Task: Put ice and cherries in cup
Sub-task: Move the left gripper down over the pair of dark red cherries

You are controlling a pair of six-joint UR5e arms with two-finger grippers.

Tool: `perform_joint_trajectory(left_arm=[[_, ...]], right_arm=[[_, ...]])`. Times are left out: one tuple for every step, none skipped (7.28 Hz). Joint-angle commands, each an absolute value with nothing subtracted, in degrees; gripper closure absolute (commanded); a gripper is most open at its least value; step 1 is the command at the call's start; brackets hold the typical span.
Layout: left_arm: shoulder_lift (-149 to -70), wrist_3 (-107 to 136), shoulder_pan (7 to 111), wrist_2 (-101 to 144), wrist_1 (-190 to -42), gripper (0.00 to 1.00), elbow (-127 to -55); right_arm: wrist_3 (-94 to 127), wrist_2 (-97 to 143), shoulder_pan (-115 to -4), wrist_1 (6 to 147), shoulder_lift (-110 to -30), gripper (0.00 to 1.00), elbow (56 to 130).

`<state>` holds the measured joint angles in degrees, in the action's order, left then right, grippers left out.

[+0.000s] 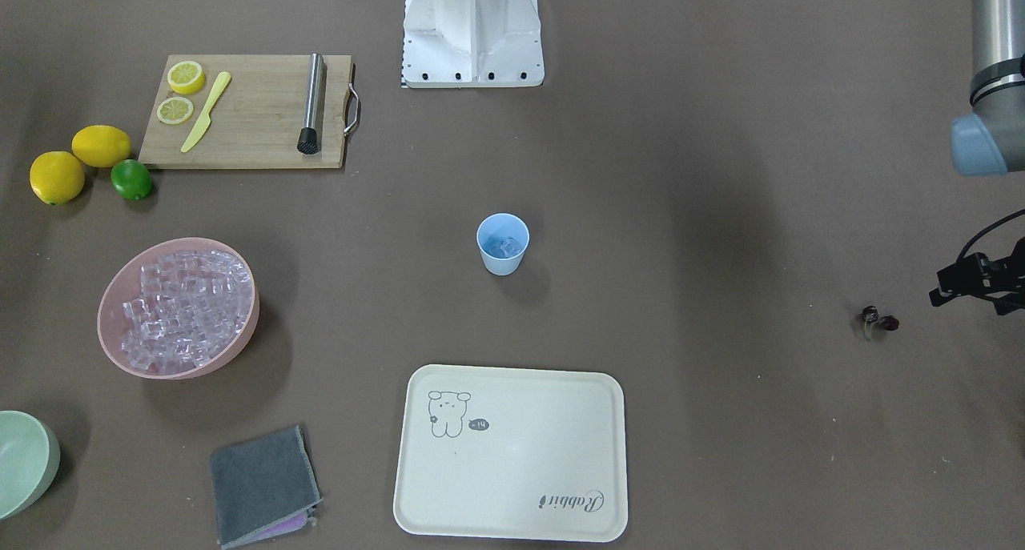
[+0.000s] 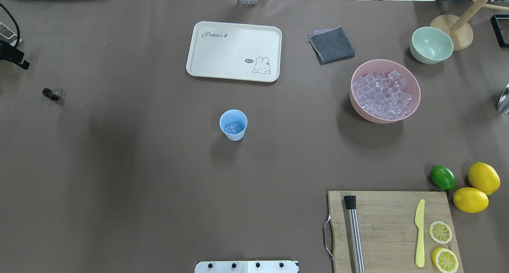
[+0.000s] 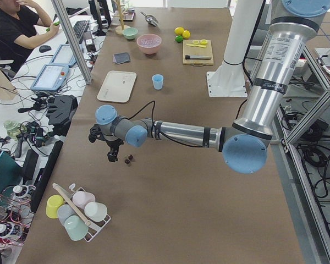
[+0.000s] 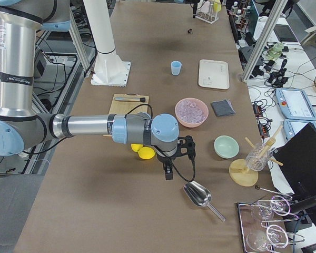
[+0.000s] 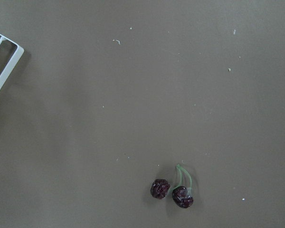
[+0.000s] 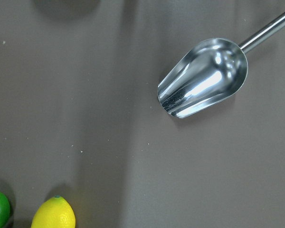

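The pale blue cup [image 2: 233,124] stands upright mid-table with a few ice cubes [image 2: 232,127] in it. Many more ice cubes [image 2: 381,93] fill the pink bowl [image 2: 381,120]. The cherries [image 2: 51,93] lie on the table far to the cup's left; the left wrist view shows them low in frame [image 5: 173,192]. My left gripper [image 3: 112,155] hangs just beside and above them; it is open. My right gripper [image 4: 168,173] hovers near a metal scoop [image 6: 204,78] lying on the table; it is open.
A cream tray [image 2: 234,34], a grey cloth [image 2: 331,45] and a pale green bowl [image 2: 431,45] lie beyond the cup. A cutting board [image 2: 389,225] holds a muddler, a yellow knife and lemon slices. Two lemons and a lime [image 2: 442,177] sit beside it.
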<state>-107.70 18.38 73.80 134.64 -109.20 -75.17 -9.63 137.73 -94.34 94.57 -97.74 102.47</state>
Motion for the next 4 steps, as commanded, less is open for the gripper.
perform_joint_trajectory(left_arm=[[-109.69,18.98,73.30,134.56,-109.86,0.02,-71.72],[-110.04,20.46,72.95,134.47,-109.95,0.02,-70.94],[-109.78,21.26,72.60,133.86,-110.21,0.02,-71.19],[-109.51,21.70,70.60,133.68,-111.52,0.02,-71.02]], right_arm=[[-1.63,139.13,-94.13,94.40,-96.77,0.00,100.72],[0.42,139.04,-93.78,94.31,-96.77,0.00,100.64],[0.44,139.13,-93.78,94.31,-96.77,0.00,101.42],[0.09,139.13,-93.69,94.22,-96.77,0.00,102.21]])
